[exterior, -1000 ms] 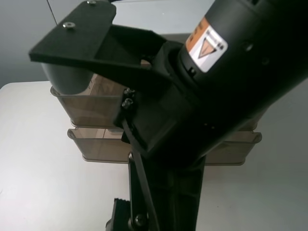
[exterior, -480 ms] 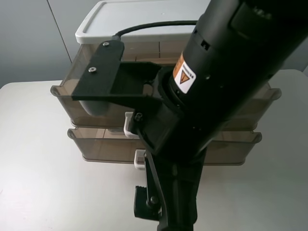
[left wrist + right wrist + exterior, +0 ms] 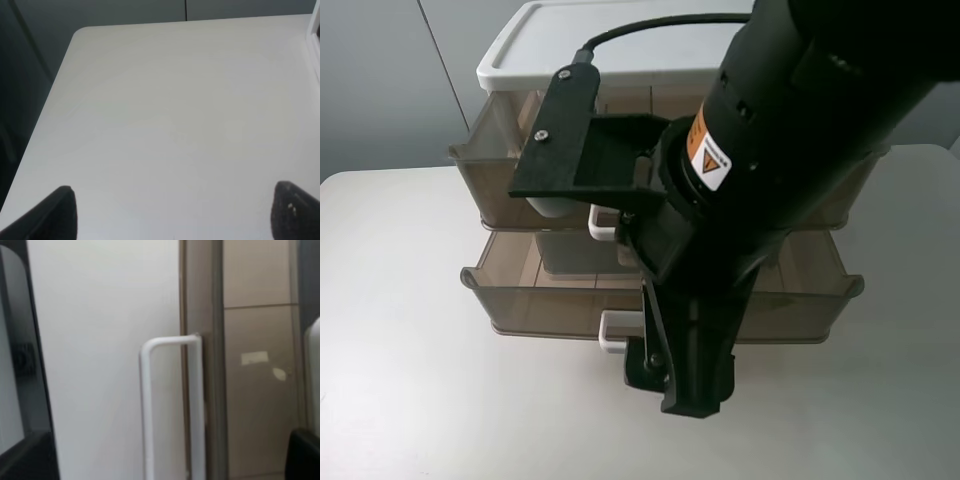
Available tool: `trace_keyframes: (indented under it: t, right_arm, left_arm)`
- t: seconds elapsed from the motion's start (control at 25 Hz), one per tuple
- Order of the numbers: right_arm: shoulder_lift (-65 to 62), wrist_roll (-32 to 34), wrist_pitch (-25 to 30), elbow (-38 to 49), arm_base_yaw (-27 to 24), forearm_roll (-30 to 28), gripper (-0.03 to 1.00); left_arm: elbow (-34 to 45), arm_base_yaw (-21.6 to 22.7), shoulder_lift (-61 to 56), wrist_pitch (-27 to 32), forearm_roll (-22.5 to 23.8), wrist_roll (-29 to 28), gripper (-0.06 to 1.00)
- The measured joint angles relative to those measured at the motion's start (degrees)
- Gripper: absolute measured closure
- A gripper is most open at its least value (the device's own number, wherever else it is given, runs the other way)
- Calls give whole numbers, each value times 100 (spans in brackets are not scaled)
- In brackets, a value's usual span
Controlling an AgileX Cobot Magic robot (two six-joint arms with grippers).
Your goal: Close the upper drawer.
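The upper drawer (image 3: 492, 188), smoky brown with a white loop handle (image 3: 601, 223), sits under the white lid (image 3: 610, 40), its front a little forward of the lid's edge. My right arm covers its middle. My right gripper (image 3: 672, 385) hangs low in front of the lower drawer (image 3: 545, 292), beside that drawer's white handle (image 3: 617, 333), and presses against the upper drawer's handle. In the right wrist view the right gripper (image 3: 165, 456) has its dark fingers (image 3: 25, 455) far apart and empty, with a white loop handle (image 3: 150, 405) between them. My left gripper (image 3: 175, 215) is open over bare table.
The lower drawer stands further out than the upper one. The white table (image 3: 400, 380) stretches in front and to the left of the unit. In the left wrist view the table's edge (image 3: 50, 100) borders a dark gap, and a white corner (image 3: 315, 45) shows at the frame's edge.
The upper drawer has slid back into the unit; it stood further out than the lower one and now stands behind it. My right arm has moved away from the camera, toward the unit.
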Motion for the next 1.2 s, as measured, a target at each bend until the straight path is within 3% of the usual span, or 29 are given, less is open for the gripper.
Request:
trace_keyframes:
  t: [0.28,0.84,1.2]
  right_arm:
    - [22,126,-153,0,-52,-621,27]
    - [222,39,-557,0,-763,-816,27]
    - [296,17,-1250,0,-1039,-965,27]
  left_arm:
    - [0,0,0,0,0,0,20]
    - [0,0,0,0,0,0,20]
    - [0,0,0,0,0,0,20]
